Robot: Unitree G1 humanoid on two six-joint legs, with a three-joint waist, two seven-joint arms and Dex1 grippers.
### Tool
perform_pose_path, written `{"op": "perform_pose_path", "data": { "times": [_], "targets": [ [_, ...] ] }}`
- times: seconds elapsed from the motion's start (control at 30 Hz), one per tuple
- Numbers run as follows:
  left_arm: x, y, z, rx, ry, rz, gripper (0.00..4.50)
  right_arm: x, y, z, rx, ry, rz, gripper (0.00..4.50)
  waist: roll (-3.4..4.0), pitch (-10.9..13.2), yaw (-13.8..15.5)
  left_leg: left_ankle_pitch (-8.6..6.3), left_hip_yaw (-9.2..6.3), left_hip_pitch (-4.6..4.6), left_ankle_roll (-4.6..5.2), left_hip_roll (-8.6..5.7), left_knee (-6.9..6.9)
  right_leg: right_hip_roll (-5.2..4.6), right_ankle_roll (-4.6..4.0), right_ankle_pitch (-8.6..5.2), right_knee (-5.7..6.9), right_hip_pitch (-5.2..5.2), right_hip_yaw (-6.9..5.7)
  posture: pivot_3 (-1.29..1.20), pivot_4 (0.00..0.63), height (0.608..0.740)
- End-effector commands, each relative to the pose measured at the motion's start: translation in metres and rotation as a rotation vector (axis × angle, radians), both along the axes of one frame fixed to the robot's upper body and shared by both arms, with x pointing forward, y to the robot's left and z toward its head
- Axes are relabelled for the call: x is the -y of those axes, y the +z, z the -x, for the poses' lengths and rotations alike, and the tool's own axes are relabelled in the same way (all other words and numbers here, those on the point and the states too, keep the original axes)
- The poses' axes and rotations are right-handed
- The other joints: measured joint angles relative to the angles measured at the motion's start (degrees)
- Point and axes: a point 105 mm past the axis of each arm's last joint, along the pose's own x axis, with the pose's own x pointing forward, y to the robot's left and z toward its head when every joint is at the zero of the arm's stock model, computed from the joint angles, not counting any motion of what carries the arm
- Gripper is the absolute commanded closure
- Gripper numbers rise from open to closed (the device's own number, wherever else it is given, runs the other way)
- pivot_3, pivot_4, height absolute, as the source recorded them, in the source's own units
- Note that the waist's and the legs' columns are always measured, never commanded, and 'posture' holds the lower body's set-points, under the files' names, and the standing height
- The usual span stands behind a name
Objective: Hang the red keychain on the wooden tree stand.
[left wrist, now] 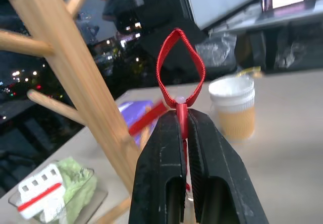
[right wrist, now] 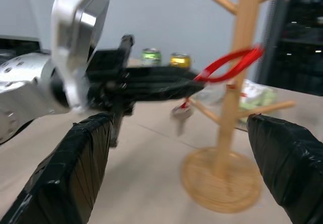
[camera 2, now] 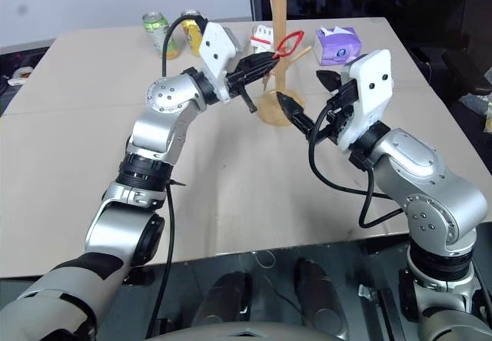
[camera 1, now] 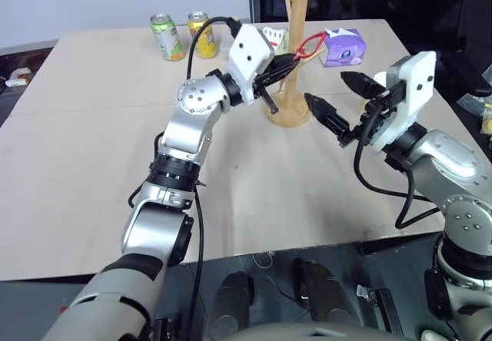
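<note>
1. Up on the bench (camera 1: pixel 92 203), I see my left hand (camera 1: pixel 296 55) clamped tight on the red keychain (camera 1: pixel 310 46), holding it in the air right against the pole of the wooden tree stand (camera 1: pixel 294 64), which sits toward the far side, a little right of centre.
2. From the head views I can place the loop beside the pole, but I cannot tell whether it touches a peg.
3. My left wrist view is clearer on the grip: the two black fingers (left wrist: pixel 161 163) are pressed together on the keychain's stem, with the red loop standing free past the tips and the pole and its angled pegs just beside it.
4. That same view picks up a lidded cup (left wrist: pixel 233 108) of tan liquid behind the loop.
5. My right wrist view looks across at the left hand and shows a small silvery piece (right wrist: pixel 180 114) dangling under the clenched fingers, near the stand's round base.
6. My right hand (camera 1: pixel 332 104) hangs above the bench just right of the stand's base, jaws spread wide and gripping nothing.
7. Further back I see a green can (camera 1: pixel 166 36) and a yellow can (camera 1: pixel 203 34) at far left, and a purple tissue box (camera 1: pixel 344 46) to the right of the stand.
</note>
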Motion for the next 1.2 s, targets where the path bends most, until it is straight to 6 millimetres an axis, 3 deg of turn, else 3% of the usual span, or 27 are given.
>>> {"op": "perform_pose_path", "data": {
  "times": [0.03,0.4,0.5,0.63,0.77,1.0,1.1,1.2],
  "targets": [
    [0.002,0.018,-0.002,0.111,0.031,-0.018,4.47,0.003,0.012,0.008,0.062,-0.019,-0.007,0.0,0.0,0.0,0.04,0.0,-0.02,-0.01,0.0,0.0,0.0,0.0,0.0,0.0,0.0,0.0,-0.01,0.0,0.15,0.74],
    [-0.005,0.008,-0.015,0.112,0.107,-0.092,4.47,0.004,0.012,0.009,0.063,-0.034,0.001,0.0,0.0,0.0,0.02,0.0,-0.02,-0.02,0.0,0.0,0.0,0.0,0.01,0.0,-0.01,0.0,-0.01,0.0,0.15,0.74],
    [-0.008,0.006,-0.013,0.086,0.097,-0.079,3.54,0.003,0.01,0.008,0.056,-0.032,0.006,0.0,0.0,0.0,0.03,0.0,-0.03,-0.03,0.0,0.0,0.0,-0.01,0.01,0.0,-0.01,0.0,-0.01,0.0,0.15,0.74],
    [-0.019,0.011,-0.01,0.038,0.092,-0.048,1.74,0.002,0.008,0.005,0.046,-0.02,0.013,0.0,0.0,0.0,-0.02,0.0,-0.02,-0.02,0.0,0.0,0.0,0.0,0.02,0.0,-0.01,0.0,-0.01,0.0,0.15,0.74],
    [-0.045,0.013,0.004,-0.099,0.053,-0.014,0.05,0.007,0.002,0.001,0.038,0.002,0.093,0.0,0.01,0.0,-0.28,0.0,-0.01,0.0,0.0,0.03,-0.01,0.01,0.01,0.0,0.0,0.0,0.0,0.0,0.15,0.74],
    [-0.123,0.025,0.048,-0.43,0.044,0.034,0.05,0.042,0.016,-0.016,0.034,0.042,0.207,0.0,0.03,0.03,-0.49,0.0,-0.04,0.01,0.0,0.07,-0.01,0.05,0.01,-0.01,0.01,-0.02,-0.06,0.0,0.15,0.74],
    [-0.161,0.031,0.062,-0.513,0.08,0.034,0.05,0.056,0.017,-0.015,-0.007,0.108,0.267,0.0,0.04,0.05,-0.17,0.0,-0.05,0.04,0.01,0.07,-0.04,0.04,0.0,-0.03,-0.05,0.01,-0.09,0.0,0.15,0.74],
    [-0.185,0.029,0.068,-0.53,0.142,-0.014,0.05,0.069,0.019,-0.013,-0.05,0.152,0.3,0.0,0.06,0.08,-0.17,-0.01,0.0,0.02,0.0,0.06,-0.04,0.02,-0.04,-0.06,-0.08,0.0,-0.09,0.0,0.15,0.74]
  ]
}}
